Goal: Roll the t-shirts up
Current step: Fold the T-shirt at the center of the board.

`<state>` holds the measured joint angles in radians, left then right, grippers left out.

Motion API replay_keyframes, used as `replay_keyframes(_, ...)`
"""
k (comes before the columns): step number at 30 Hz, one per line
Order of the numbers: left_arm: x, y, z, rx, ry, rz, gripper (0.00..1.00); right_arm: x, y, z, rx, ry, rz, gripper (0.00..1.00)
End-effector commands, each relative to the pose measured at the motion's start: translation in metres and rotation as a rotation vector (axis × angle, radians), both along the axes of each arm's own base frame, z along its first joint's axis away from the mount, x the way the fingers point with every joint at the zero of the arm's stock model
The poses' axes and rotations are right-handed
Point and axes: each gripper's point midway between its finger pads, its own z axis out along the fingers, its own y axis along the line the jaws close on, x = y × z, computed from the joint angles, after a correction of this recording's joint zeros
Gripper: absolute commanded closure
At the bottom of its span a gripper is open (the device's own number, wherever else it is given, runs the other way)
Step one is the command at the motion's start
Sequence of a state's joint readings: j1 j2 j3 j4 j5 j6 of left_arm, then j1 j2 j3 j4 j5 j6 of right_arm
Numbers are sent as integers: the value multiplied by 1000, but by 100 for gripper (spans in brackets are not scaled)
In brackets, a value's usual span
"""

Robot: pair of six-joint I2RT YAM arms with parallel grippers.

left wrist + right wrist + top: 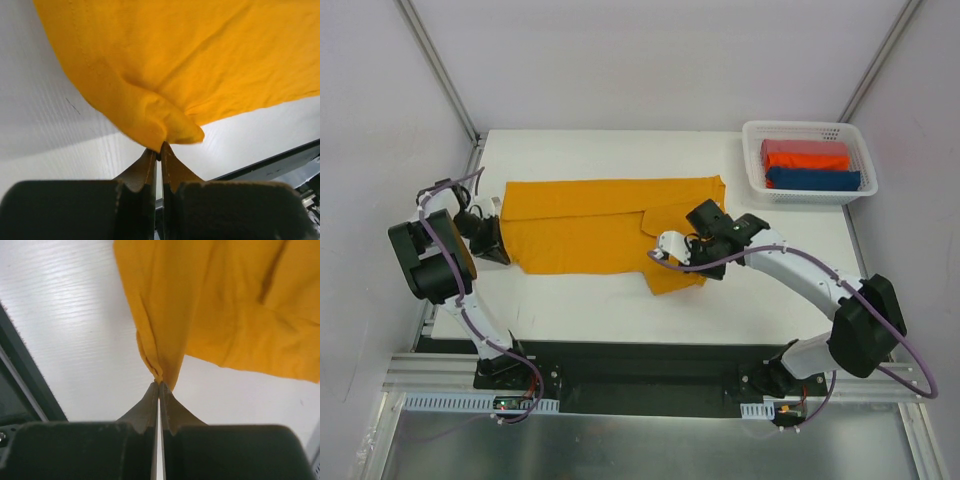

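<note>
A mustard-orange t-shirt (590, 225) lies stretched in a long folded band across the white counter (760, 290), to the left of the white mesh basket (808, 126) and a little nearer the arms' bases than it, with only a narrow gap between them. The end of the band closer to the basket is uneven, with one flap reaching further toward the near edge of the counter. At that end the right tool (159, 386) has its jaws pressed together on a gathered corner of the cloth, which is drawn to a point at the fingertips with creases fanning away from it. At the end farthest from the basket, the left tool (159, 151) is likewise closed on the cloth, pinching a small rounded bunch of the shirt's edge just above the counter. In the basket itself, at the counter's far right corner, three folded shirts lie side by side: a pinkish t-shirt (790, 148) at the back, a red-orange t-shirt (815, 160) touching it, and a dark blue t-shirt (812, 179) along the front wall.
</note>
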<state>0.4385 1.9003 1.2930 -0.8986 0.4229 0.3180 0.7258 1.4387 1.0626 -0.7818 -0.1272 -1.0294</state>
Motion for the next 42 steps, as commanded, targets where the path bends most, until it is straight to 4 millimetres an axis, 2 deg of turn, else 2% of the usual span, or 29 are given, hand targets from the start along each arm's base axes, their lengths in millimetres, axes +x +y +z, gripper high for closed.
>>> replay_keyframes(1, 8, -9, 42, -31, -116, 5, 100, 24, -16, 36, 5, -91, -149, 99)
replay_keyframes(9, 22, -5, 58, -22, -131, 2, 100, 61, -35, 52, 45, -140, -301, 99)
replay_keyframes(15, 37, 0, 63, -31, -154, -26, 100, 66, -46, 50, 13, -138, -321, 99)
replay_keyframes(18, 35, -6, 68, -73, -153, -36, 100, 68, -48, 54, 2, -140, -334, 99)
replay_keyframes(23, 28, -13, 67, -100, -145, -52, 100, 76, -43, 60, 14, -143, -351, 99)
replay_keyframes(24, 27, -13, 63, -109, -133, -45, 100, 82, -43, 57, 0, -149, -361, 99)
replay_keyframes(28, 32, -19, 63, -154, -116, -9, 100, 117, -46, 73, 5, -202, -428, 99)
replay_keyframes(30, 39, -15, 63, -143, -118, 2, 100, 131, -46, 78, 13, -214, -448, 99)
replay_keyframes(31, 42, -13, 64, -135, -120, 11, 100, 139, -50, 72, -2, -202, -464, 99)
replay_keyframes(32, 44, -11, 65, -129, -122, 11, 100, 151, -48, 83, 16, -228, -473, 99)
replay_keyframes(35, 53, -7, 67, -121, -131, 28, 100, 175, -50, 86, 20, -241, -495, 99)
replay_keyframes(38, 59, -2, 67, -104, -133, 29, 100, 191, -51, 81, 6, -239, -490, 99)
replay_keyframes(39, 62, -1, 66, -99, -132, 28, 100, 197, -50, 89, 18, -255, -485, 99)
replay_keyframes(42, 67, 5, 66, -76, -131, 24, 100, 209, -47, 89, 19, -266, -464, 99)
